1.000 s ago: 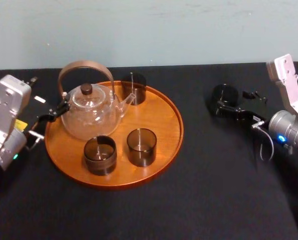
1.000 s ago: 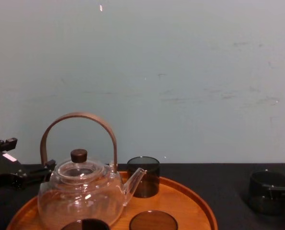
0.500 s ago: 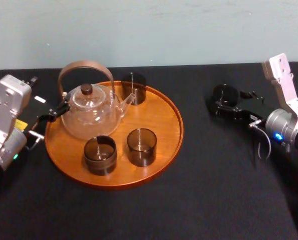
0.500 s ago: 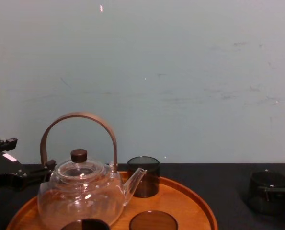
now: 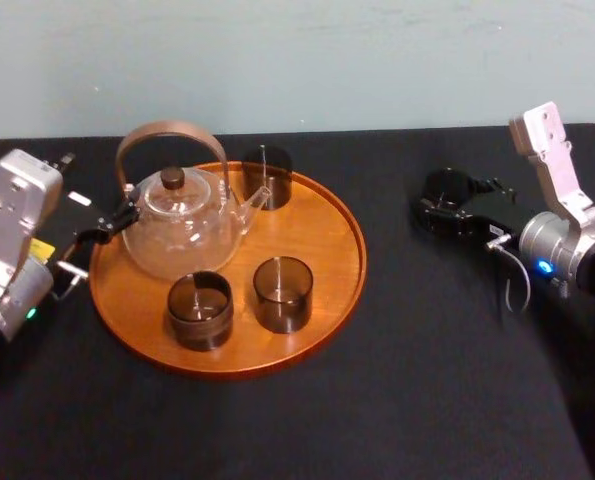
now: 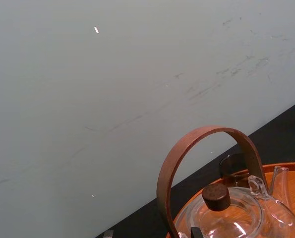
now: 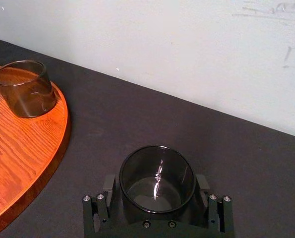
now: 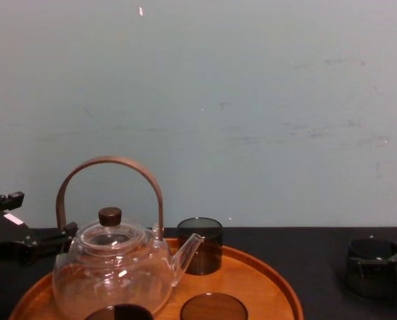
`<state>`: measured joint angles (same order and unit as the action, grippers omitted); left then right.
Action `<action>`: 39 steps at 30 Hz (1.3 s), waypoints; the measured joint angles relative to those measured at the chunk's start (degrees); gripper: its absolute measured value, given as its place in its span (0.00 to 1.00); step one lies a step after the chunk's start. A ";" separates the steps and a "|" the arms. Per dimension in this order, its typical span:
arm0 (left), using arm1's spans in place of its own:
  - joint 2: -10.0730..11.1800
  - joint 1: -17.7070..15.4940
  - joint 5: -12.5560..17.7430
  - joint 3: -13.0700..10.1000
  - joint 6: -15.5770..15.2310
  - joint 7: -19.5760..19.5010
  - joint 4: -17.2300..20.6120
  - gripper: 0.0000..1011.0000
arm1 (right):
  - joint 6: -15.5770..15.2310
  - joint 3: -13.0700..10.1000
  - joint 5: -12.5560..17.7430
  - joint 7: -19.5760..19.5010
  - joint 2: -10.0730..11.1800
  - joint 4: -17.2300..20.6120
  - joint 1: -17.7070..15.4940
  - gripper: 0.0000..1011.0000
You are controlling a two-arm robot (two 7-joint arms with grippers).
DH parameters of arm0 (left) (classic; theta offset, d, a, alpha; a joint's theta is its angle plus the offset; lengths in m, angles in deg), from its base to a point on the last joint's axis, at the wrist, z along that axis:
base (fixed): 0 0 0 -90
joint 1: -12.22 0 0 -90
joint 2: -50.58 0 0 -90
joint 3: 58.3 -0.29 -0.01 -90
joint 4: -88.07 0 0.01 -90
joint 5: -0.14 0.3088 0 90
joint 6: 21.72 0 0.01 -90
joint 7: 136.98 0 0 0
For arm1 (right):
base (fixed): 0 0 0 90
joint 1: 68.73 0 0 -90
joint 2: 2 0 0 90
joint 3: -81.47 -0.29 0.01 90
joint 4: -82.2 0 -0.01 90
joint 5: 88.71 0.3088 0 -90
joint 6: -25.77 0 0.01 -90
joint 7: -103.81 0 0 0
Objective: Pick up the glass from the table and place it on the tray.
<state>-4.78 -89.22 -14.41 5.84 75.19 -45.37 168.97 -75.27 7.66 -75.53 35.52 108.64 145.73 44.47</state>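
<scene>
While the glass [image 5: 445, 187] stands on the tabletop [image 5: 427, 350] inside the right pincer [image 7: 156, 186], squeezed or not I cannot tell, the tray [image 5: 322, 240] lies to its left, where the left pincer [image 5: 117, 218] rests.

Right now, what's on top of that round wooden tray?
A glass teapot and three smoky glasses stand on the tray; wood under their bases is covered. A fourth glass sits on the table at the right gripper. The left gripper is beside the tray.
</scene>
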 joint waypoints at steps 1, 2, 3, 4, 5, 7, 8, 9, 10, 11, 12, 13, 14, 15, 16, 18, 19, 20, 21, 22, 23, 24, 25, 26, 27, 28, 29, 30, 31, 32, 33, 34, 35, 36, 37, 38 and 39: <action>0.00 0.00 0.00 0.00 0.00 0.00 0.00 1.00 | 0.00 0.00 0.00 0.00 0.00 0.00 0.00 0.99; 0.00 0.00 0.00 0.00 0.00 0.00 0.00 1.00 | 0.00 0.00 0.00 0.00 0.01 0.00 0.00 0.99; 0.00 0.00 0.00 0.00 0.00 0.00 0.00 1.00 | 0.00 0.00 0.00 -0.01 0.02 0.00 0.00 0.99; 0.00 0.00 0.00 0.00 0.00 0.00 0.00 1.00 | 0.00 0.00 0.00 -0.01 0.03 0.00 0.00 0.99; 0.00 0.00 0.00 0.00 0.00 0.00 0.00 1.00 | 0.00 -0.01 0.00 -0.01 0.03 0.00 0.00 0.99; 0.00 0.00 0.00 0.00 0.00 0.00 0.00 1.00 | 0.00 -0.02 0.00 -0.01 0.04 0.00 0.00 0.99; 0.00 0.00 0.00 0.00 0.00 0.00 0.00 1.00 | 0.00 -0.02 0.00 -0.01 0.04 0.00 0.00 0.99; 0.00 0.00 0.00 0.00 0.00 0.00 0.00 1.00 | 0.00 -0.02 0.00 -0.01 0.04 0.00 0.00 0.99; 0.00 0.00 0.00 0.00 0.00 0.00 0.00 1.00 | 0.00 -0.03 0.00 -0.02 0.05 0.01 0.00 0.99; 0.00 0.00 0.00 0.00 0.00 0.01 0.00 1.00 | 0.00 -0.03 0.01 -0.02 0.06 0.02 0.00 0.99; 0.00 0.00 0.00 0.00 0.00 0.00 0.00 1.00 | 0.00 -0.04 0.00 -0.03 0.06 0.02 0.00 0.99; 0.00 0.00 0.00 0.00 0.00 0.00 0.00 1.00 | 0.00 -0.04 0.01 -0.03 0.07 0.02 0.00 0.98; 0.00 0.00 0.00 0.00 0.00 0.00 0.00 1.00 | 0.00 -0.04 0.01 -0.03 0.07 0.02 0.00 0.98; 0.00 0.00 0.00 0.00 0.00 0.00 0.00 1.00 | 0.00 -0.05 0.01 -0.04 0.07 0.03 0.00 0.95; 0.00 0.00 0.00 0.00 0.00 0.00 0.00 1.00 | 0.00 -0.05 0.01 -0.04 0.08 0.03 0.00 0.93; 0.00 0.00 0.00 0.00 0.00 0.00 0.00 1.00 | 0.00 -0.07 0.02 -0.04 0.09 0.04 -0.01 0.90; 0.00 0.00 0.00 0.00 0.00 0.00 0.00 1.00 | 0.00 -0.07 0.02 -0.04 0.10 0.05 -0.02 0.89; 0.00 0.00 0.00 0.00 0.00 0.00 0.00 1.00 | 0.00 -0.08 0.02 -0.04 0.10 0.05 -0.02 0.89; 0.00 0.00 0.00 0.00 0.00 0.00 0.00 1.00 | -0.01 -0.09 0.02 -0.04 0.10 0.05 -0.02 0.89; 0.00 0.00 0.00 0.00 0.00 0.00 0.00 1.00 | -0.01 -0.09 0.02 -0.04 0.11 0.06 -0.02 0.89; 0.00 0.00 0.00 0.00 0.00 0.00 0.00 1.00 | -0.01 -0.10 0.02 -0.04 0.11 0.06 -0.03 0.89; 0.00 0.00 0.00 0.00 0.00 0.00 0.00 1.00 | -0.02 -0.11 0.02 -0.04 0.12 0.07 -0.03 0.89; 0.00 0.00 0.00 0.00 0.00 0.00 0.00 1.00 | -0.02 -0.11 0.02 -0.04 0.12 0.07 -0.04 0.89; 0.00 0.00 0.00 0.00 0.00 0.00 0.00 1.00 | -0.02 -0.11 0.02 -0.04 0.12 0.07 -0.04 0.89; 0.00 0.00 0.00 0.00 0.00 0.00 0.00 1.00 | -0.02 -0.11 0.02 -0.04 0.12 0.08 -0.05 0.89; 0.00 0.00 0.00 0.00 0.00 0.00 0.00 1.00 | -0.03 -0.11 0.02 -0.04 0.12 0.09 -0.05 0.89; 0.00 0.00 0.00 0.00 0.00 0.00 0.00 1.00 | -0.03 -0.11 0.03 -0.04 0.13 0.09 -0.05 0.89; 0.00 0.00 0.00 0.00 0.00 0.00 0.00 1.00 | -0.04 -0.11 0.03 -0.04 0.13 0.10 -0.06 0.89; 0.00 0.00 0.00 0.00 0.00 0.00 0.00 1.00 | -0.04 -0.11 0.03 -0.04 0.13 0.10 -0.06 0.89; 0.00 0.00 0.00 0.00 0.00 0.00 0.00 1.00 | -0.04 -0.11 0.04 -0.04 0.13 0.10 -0.07 0.89; 0.00 0.00 0.00 0.00 0.00 0.00 0.00 1.00 | -0.05 -0.11 0.04 -0.04 0.13 0.11 -0.07 0.89; 0.00 0.00 0.00 0.00 0.00 0.00 0.00 1.00 | -0.05 -0.11 0.05 -0.04 0.13 0.11 -0.08 0.89; 0.00 0.00 0.00 0.00 0.00 0.00 0.00 1.00 | -0.05 -0.11 0.05 -0.04 0.13 0.11 -0.08 0.89; 0.00 0.00 0.00 0.00 0.00 0.00 0.00 1.00 | -0.05 -0.11 0.06 -0.04 0.13 0.11 -0.08 0.89; 0.00 0.00 0.00 0.00 0.00 0.00 0.00 1.00 | -0.06 -0.11 0.07 -0.04 0.13 0.11 -0.08 0.89; 0.00 0.00 0.00 0.00 0.00 0.00 0.00 1.00 | -0.06 -0.11 0.07 -0.04 0.13 0.11 -0.08 0.89; 0.00 0.00 0.00 0.00 0.00 0.00 0.00 1.00 | -0.07 -0.11 0.08 -0.04 0.13 0.11 -0.08 0.89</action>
<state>-4.78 -89.22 -14.41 5.84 75.18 -45.36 168.97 -75.34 7.55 -75.45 35.47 108.76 145.85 44.39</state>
